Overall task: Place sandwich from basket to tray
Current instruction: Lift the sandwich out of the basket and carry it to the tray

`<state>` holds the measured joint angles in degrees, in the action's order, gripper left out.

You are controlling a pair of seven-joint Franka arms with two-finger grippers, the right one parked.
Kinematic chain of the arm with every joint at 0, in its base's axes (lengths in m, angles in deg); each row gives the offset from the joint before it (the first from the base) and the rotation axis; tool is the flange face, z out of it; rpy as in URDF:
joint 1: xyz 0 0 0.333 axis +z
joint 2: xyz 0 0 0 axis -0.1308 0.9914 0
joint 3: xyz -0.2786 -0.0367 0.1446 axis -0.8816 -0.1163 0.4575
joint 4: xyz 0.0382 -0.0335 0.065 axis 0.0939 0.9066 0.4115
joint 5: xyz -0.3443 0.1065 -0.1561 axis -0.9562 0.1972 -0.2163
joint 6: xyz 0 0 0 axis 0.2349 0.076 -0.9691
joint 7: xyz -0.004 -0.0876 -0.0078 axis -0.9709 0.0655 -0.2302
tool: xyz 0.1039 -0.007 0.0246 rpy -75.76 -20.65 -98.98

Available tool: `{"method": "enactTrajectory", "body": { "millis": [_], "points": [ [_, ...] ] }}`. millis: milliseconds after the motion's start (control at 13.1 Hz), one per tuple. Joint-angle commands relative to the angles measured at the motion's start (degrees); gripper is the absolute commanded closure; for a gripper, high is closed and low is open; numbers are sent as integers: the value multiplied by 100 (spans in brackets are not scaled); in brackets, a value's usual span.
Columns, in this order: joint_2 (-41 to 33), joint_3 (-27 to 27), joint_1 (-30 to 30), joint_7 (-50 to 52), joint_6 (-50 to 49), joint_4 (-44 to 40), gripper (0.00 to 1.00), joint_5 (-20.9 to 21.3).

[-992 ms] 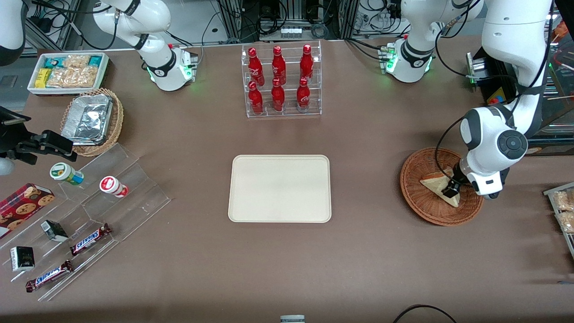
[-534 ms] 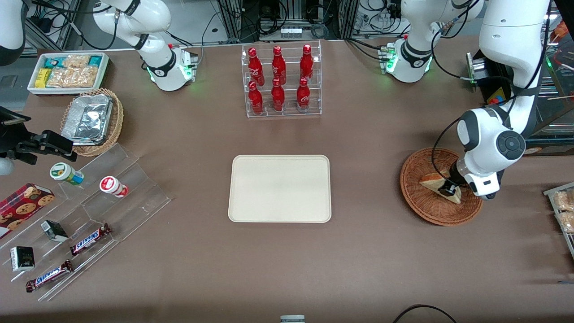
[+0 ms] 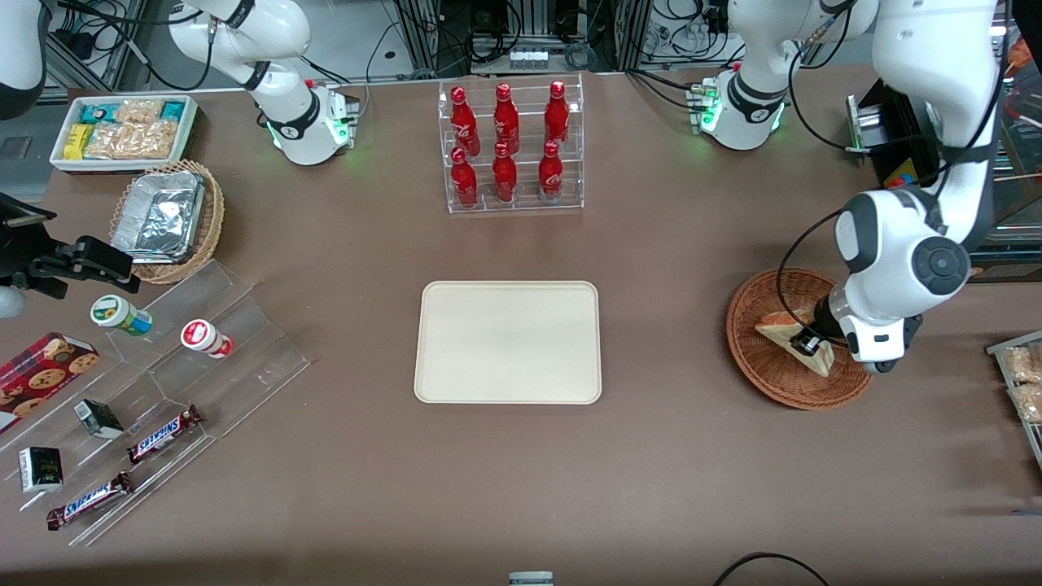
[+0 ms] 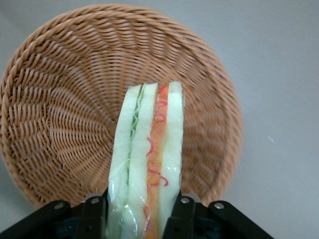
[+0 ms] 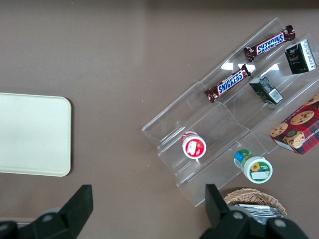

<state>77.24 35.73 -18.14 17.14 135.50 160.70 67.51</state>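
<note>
Gripping the sandwich (image 3: 794, 339) edge-on, my gripper (image 3: 807, 343) hangs over the reddish-brown wicker basket (image 3: 761, 370) at the working arm's end of the table. My two black fingers (image 4: 94, 216) are pressed against the outer bread slices, one on each side, so the wedge stands upright between them with its cut edge facing the wrist camera. On that edge I can see pale bread layers (image 4: 172, 149) with a green strip and a band of orange-red filling between them. The wedge is wrapped in clear film that shines near my fingers.

Seen from the wrist, the basket's woven bowl (image 4: 65, 109) lies beneath the sandwich, and the brown tabletop (image 4: 279, 99) shows past its rim. Whether the sandwich's lower tip touches the weave I cannot tell from either view.

From the front, the cream tray (image 3: 508, 342) lies flat in the middle of the table, well apart from the basket and toward the parked arm's end from it. A clear rack of red bottles (image 3: 510, 146) stands farther from the front camera than the tray. Near the parked arm's end sit a lighter wicker basket with foil containers (image 3: 167, 218) and a clear stepped stand with two Snickers bars (image 3: 163, 434).
</note>
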Motion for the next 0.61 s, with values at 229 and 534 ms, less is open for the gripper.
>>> {"method": "enactTrajectory", "body": {
  "millis": [229,534],
  "points": [
    [-296,-1692,691,-251,-314,-145,61,498],
    [161,-2231,493,-242,-1226,-1092,61,641]
  ]
}}
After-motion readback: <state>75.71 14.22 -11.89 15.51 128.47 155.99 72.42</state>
